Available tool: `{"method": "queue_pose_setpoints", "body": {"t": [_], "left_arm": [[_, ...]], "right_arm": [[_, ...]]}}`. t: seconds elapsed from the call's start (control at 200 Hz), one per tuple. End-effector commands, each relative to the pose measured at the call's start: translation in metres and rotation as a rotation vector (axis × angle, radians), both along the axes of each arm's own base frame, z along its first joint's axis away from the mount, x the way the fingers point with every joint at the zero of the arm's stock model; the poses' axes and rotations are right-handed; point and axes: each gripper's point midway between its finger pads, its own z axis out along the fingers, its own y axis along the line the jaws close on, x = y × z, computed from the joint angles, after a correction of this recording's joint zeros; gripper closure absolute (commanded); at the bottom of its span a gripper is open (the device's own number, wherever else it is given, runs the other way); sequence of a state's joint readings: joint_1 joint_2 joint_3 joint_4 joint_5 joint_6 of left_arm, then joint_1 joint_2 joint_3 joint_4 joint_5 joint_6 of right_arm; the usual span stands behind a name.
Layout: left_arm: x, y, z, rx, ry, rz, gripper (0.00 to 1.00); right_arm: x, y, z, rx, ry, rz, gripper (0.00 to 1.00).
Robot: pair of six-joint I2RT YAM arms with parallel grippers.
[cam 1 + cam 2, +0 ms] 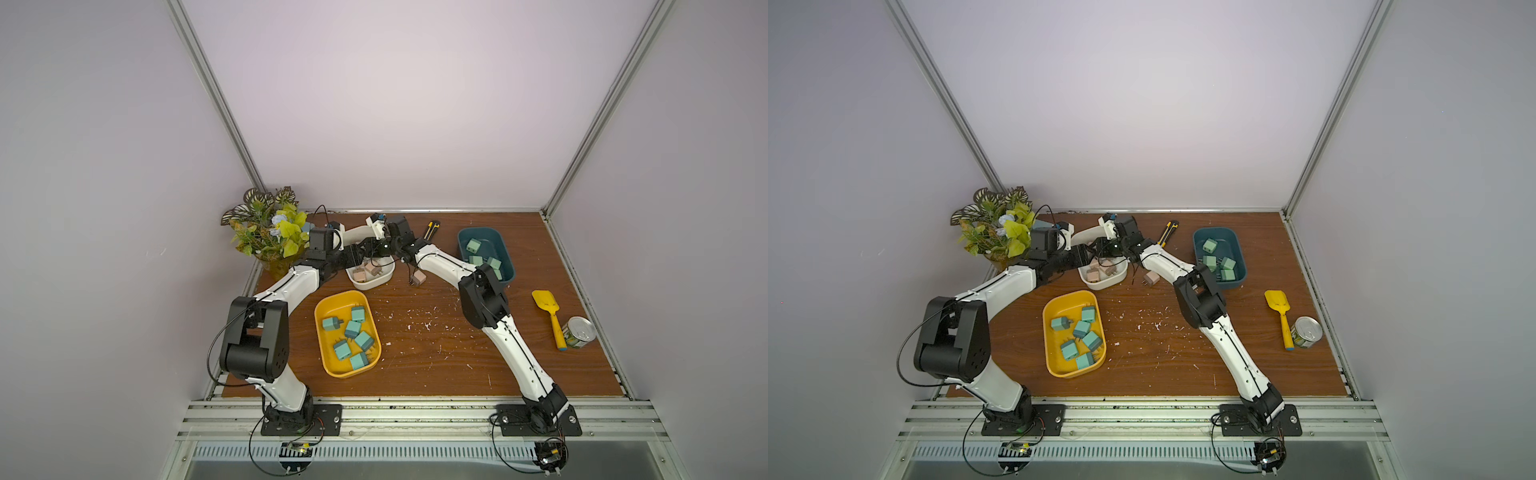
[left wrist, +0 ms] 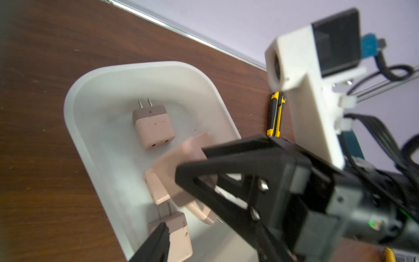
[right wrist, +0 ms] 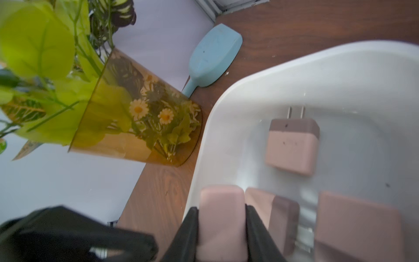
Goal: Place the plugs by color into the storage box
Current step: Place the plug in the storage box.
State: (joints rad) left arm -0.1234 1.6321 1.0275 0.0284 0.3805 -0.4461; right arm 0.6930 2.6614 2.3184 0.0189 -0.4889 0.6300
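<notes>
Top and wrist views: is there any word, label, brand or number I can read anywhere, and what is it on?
No text can be read in any view.
Can: it has a printed label, too small and blurred to read.
Utility knife: no legible marking.
Pink plugs: only dots and holes show, no lettering.

My left arm [image 1: 291, 284] and right arm [image 1: 511, 349] both reach far forward and bend inward, wrists nearly meeting. My right gripper [image 3: 222, 209] is clamped on a pink plug [image 3: 221, 238]. My left gripper [image 1: 368, 252] hangs just beside it. I can't judge its jaw gap, as only one finger [image 2: 156, 245] shows.
</notes>
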Motion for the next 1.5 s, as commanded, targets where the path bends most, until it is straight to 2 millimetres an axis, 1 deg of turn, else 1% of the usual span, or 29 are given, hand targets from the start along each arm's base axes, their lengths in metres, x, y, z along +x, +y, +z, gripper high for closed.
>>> {"method": "queue_pose_setpoints", "body": {"t": [0.0, 0.04, 0.105, 0.155, 0.25, 0.35, 0.455, 0.55, 0.711, 0.946, 1.171, 1.361, 1.376, 1.451, 1.496], "left_arm": [[0.003, 0.003, 0.031, -0.018, -0.095, 0.017, 0.38], [0.003, 0.005, 0.032, -0.016, -0.097, 0.022, 0.38], [0.003, 0.006, 0.033, -0.012, -0.1, 0.025, 0.38], [0.003, 0.007, 0.032, -0.01, -0.098, 0.027, 0.38], [0.002, 0.007, 0.031, -0.012, -0.094, 0.027, 0.38], [0.003, 0.005, 0.03, -0.028, -0.089, 0.023, 0.38], [0.003, 0.003, 0.029, -0.041, -0.083, 0.02, 0.38], [0.003, 0.003, 0.028, -0.038, -0.081, 0.02, 0.38], [0.002, 0.003, 0.028, -0.036, -0.082, 0.02, 0.38], [0.002, 0.004, 0.027, -0.038, -0.079, 0.022, 0.38], [0.001, 0.004, 0.032, -0.031, -0.089, 0.02, 0.37], [0.002, 0.007, 0.034, -0.014, -0.099, 0.029, 0.37], [0.002, 0.007, 0.035, -0.014, -0.1, 0.029, 0.37], [0.002, 0.008, 0.035, -0.011, -0.099, 0.03, 0.37], [0.001, 0.008, 0.036, -0.008, -0.102, 0.03, 0.37]], "right_arm": [[0.0, 0.02, 0.023, 0.113, 0.018, 0.037, 0.77], [0.001, 0.025, 0.024, 0.143, 0.009, 0.048, 0.73], [0.003, 0.028, 0.022, 0.159, 0.009, 0.037, 0.58], [0.002, 0.029, 0.02, 0.149, 0.009, 0.036, 0.51], [0.004, 0.021, 0.014, 0.087, 0.011, 0.006, 0.46], [0.003, 0.011, 0.018, 0.033, -0.01, -0.026, 0.44], [0.002, 0.004, 0.026, -0.017, -0.044, -0.043, 0.42], [-0.002, 0.003, 0.035, -0.055, -0.077, -0.042, 0.4], [-0.011, 0.002, 0.041, -0.091, -0.089, -0.031, 0.4], [-0.025, -0.004, 0.067, -0.083, -0.113, -0.025, 0.41], [-0.039, -0.012, 0.083, -0.084, -0.116, -0.024, 0.42], [-0.05, -0.025, 0.093, -0.115, -0.137, -0.039, 0.43], [-0.047, -0.029, 0.093, -0.126, -0.145, -0.062, 0.43], [-0.051, -0.039, 0.093, -0.144, -0.15, -0.082, 0.44], [-0.054, -0.044, 0.096, -0.145, -0.159, -0.094, 0.44]]}}
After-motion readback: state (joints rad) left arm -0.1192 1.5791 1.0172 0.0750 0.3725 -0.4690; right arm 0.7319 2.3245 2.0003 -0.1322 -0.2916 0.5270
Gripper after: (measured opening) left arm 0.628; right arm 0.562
